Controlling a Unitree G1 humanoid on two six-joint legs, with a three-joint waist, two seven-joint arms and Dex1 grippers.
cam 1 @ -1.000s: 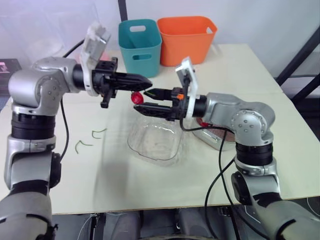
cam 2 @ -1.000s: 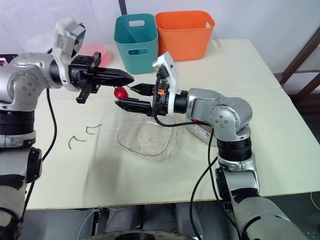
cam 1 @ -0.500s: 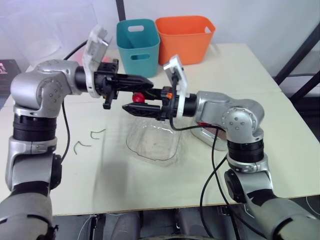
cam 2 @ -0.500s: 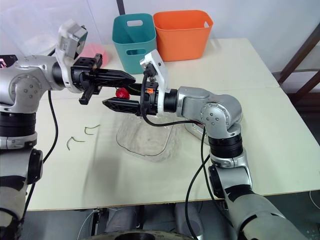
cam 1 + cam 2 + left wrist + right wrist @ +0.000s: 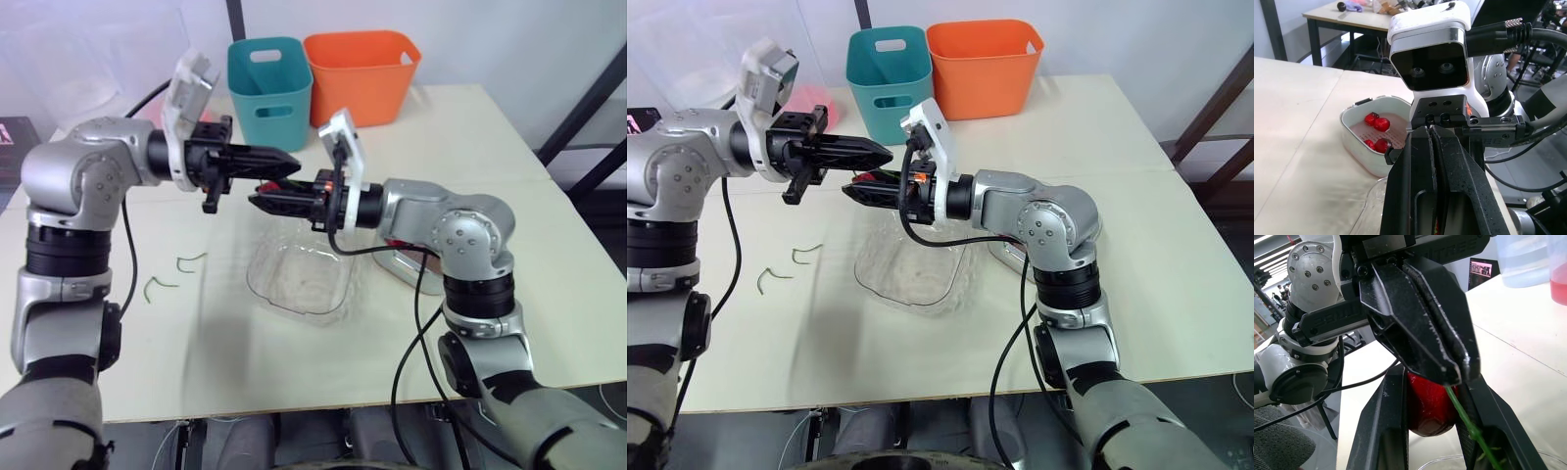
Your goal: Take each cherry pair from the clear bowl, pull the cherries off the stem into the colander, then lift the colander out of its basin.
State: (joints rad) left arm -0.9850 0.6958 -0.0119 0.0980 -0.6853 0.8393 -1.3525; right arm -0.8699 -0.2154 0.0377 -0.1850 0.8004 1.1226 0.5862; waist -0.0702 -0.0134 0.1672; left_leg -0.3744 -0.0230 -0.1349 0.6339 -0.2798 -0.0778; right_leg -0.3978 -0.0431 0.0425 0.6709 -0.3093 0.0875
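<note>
Above the clear bowl (image 5: 299,286), my left gripper (image 5: 292,162) is shut on a green stem (image 5: 1469,429). The stem runs down from its tip to a red cherry (image 5: 1427,406). My right gripper (image 5: 263,201) comes in from the right, just under the left gripper's tip, and is shut on that cherry. The bowl looks empty of cherries. In the left wrist view, the white basin (image 5: 1355,159) holds the colander with four red cherries (image 5: 1376,124); in the head views it sits behind my right forearm.
A teal bin (image 5: 271,83) and an orange bin (image 5: 362,69) stand at the table's back edge. Two bare green stems (image 5: 193,259) (image 5: 157,285) lie on the table left of the bowl. A pink container (image 5: 813,98) stands at the back left.
My right gripper moved left under the left gripper's tip, then closed from wide open onto the cherry. The left gripper stayed shut and hardly moved.
</note>
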